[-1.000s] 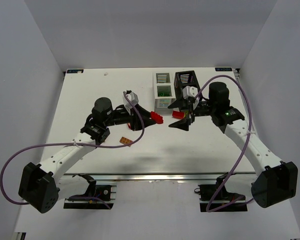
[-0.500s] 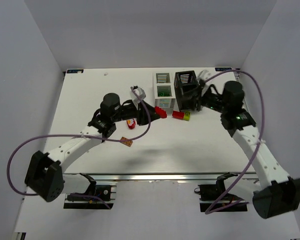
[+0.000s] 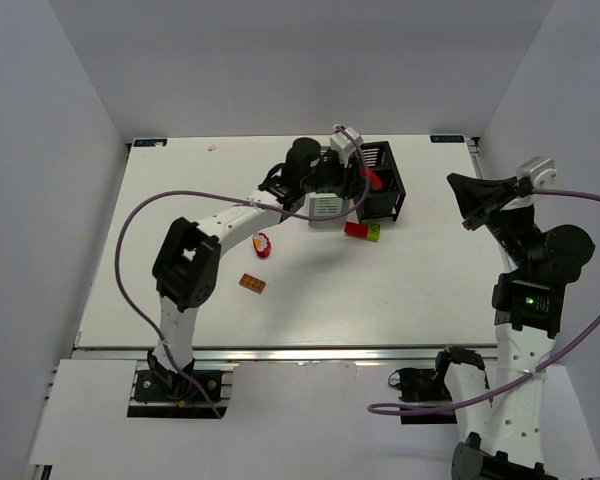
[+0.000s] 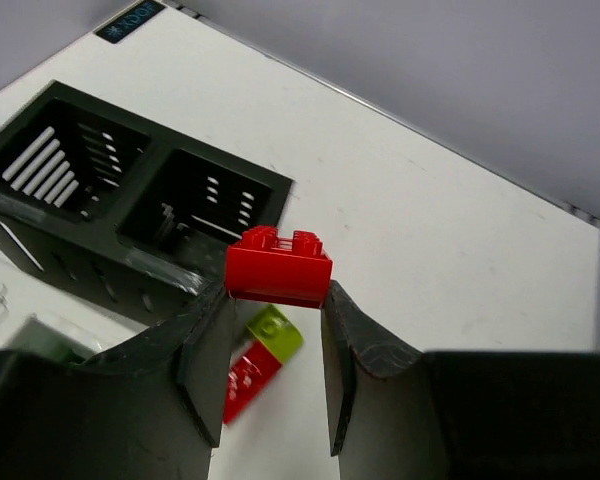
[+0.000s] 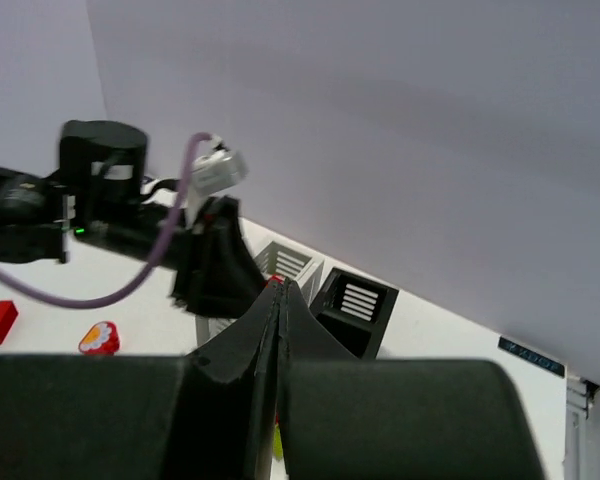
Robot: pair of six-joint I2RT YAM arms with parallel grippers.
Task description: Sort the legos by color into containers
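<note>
My left fingers [image 4: 200,340] clamp a red lego [image 4: 278,266] over the black container [image 4: 65,238]. My wrist view shows its two compartments, which my arm partly hides from above. My right fingers [image 5: 235,350] are pressed together and empty, raised well apart to the right.

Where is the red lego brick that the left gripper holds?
In the top view, the red brick hangs in the left gripper over the black container, far side, right of centre.
</note>
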